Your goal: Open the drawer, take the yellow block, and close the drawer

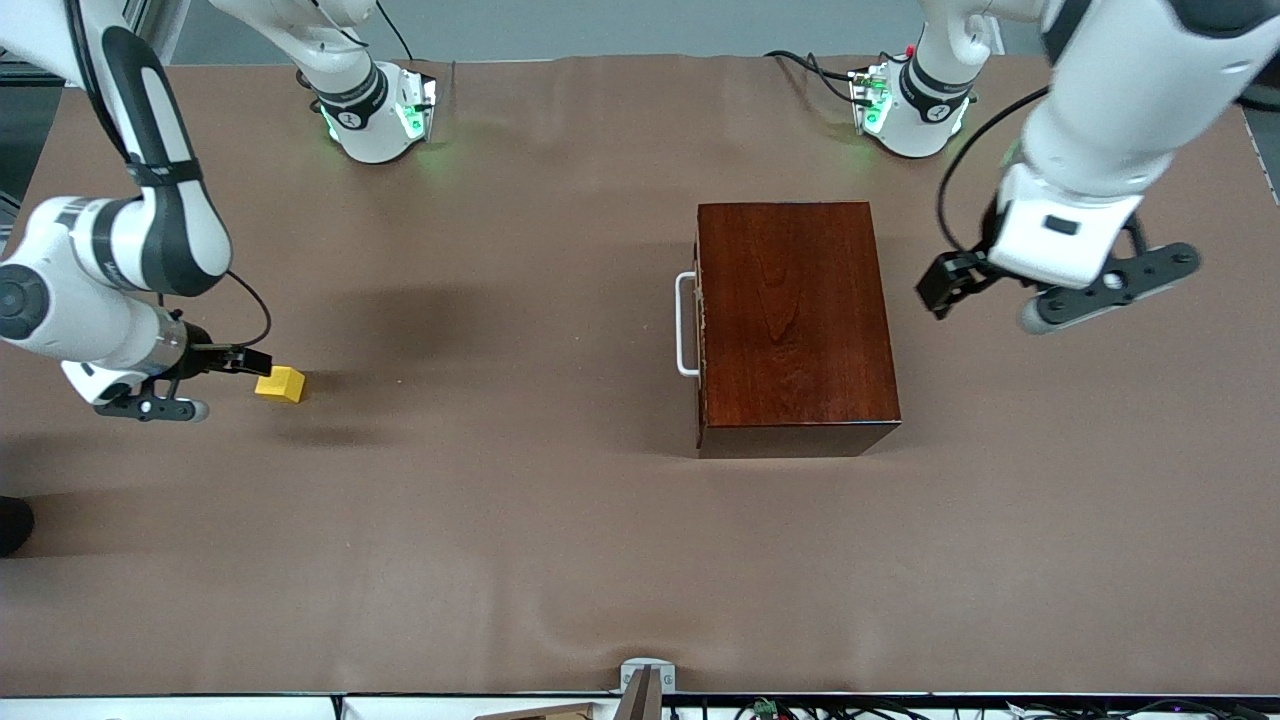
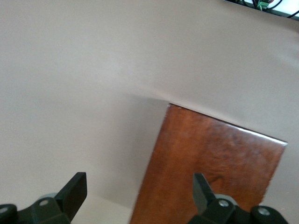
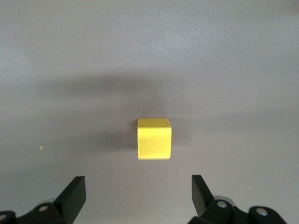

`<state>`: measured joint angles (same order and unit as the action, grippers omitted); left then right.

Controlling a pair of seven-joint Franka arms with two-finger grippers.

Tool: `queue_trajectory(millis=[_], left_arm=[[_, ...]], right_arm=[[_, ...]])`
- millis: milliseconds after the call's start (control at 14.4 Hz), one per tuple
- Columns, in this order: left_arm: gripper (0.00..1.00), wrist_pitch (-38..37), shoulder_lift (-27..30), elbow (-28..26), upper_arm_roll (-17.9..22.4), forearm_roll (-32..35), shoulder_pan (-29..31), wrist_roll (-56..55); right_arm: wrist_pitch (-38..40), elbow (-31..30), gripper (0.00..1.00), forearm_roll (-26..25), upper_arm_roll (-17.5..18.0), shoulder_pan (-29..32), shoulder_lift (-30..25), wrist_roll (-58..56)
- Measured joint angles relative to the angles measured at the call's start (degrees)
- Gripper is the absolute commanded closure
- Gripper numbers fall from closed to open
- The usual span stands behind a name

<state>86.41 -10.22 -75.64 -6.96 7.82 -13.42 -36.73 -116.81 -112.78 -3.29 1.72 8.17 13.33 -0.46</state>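
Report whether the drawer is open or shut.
Shut: the drawer front sits flush with the box, only its white handle protruding.

The box (image 1: pixel 795 325) stands on the table (image 1: pixel 560 540) toward the left arm's end; its drawer is shut, the handle (image 1: pixel 685 325) on the side facing the right arm's end; the block (image 1: pixel 280 384) lies on the table well apart from the box, toward the right arm's end; the right claw (image 1: pixel 250 361), spread wide, hangs well above the block; the left claw (image 1: pixel 945 285), spread wide, hangs over the table beside the box.
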Motion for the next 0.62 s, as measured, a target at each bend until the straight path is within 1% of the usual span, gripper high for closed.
queue_trajectory(millis=[208, 346, 485, 623], left_arm=[[0.0, -0.1, 2.9, -2.0, 0.0, -1.6, 5.1, 10.5], [0.0, -0.1, 3.8, -3.3, -1.3, -3.1, 9.9, 16.2], [0.0, -0.1, 4.3, -4.8, -2.9, -3.4, 12.7, 18.4], [0.0, -0.1, 5.6, -6.6, -3.6, -3.5, 13.2, 18.9]], right_arm=[[8.8, 6.3, 0.0, 1.2, 0.2, -0.7, -0.4, 0.0], [12.0, 9.0, 0.0, 1.4, 0.3, -0.9, -0.9, 0.0], [14.1, 10.4, 0.0, 1.5, 0.4, -1.6, -1.9, 0.0], [16.0, 11.7, 0.0, 1.6, 0.4, -3.0, -3.5, 0.0]])
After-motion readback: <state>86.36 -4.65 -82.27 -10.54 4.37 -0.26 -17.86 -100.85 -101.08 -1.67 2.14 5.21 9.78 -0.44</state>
